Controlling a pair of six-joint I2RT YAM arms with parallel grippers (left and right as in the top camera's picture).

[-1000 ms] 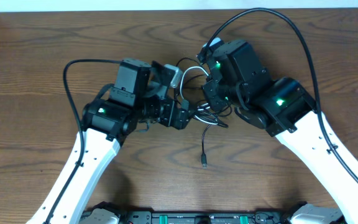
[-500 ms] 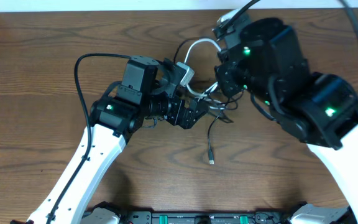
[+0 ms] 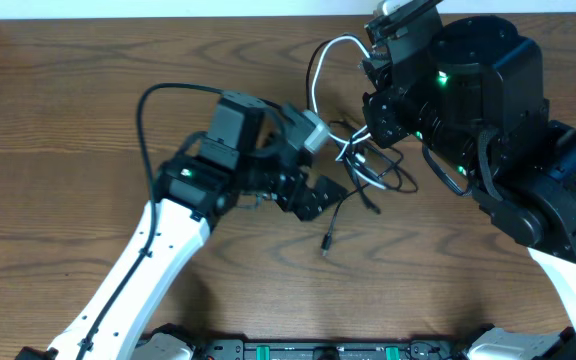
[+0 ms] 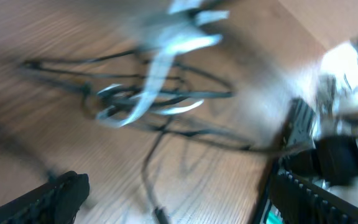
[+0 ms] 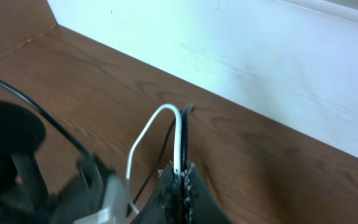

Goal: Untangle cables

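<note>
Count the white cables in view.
1. The white cable arcs from the shut right end effector down into the black cables mid-table; more may be hidden.

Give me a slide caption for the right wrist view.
Right gripper shut on a thin white cable and a thin black cable above the brown wooden table.

Our left arm reaches up from the lower left edge of the worktop, its wrist bent toward the centre. The left gripper points right and slightly down, well above the surface, and its fingers stand spread wide with nothing between them. Our right arm comes in from the lower right, raised high, its bulky wrist up near the far edge. The right gripper has its fingers pressed together, pinching the white cable.
</note>
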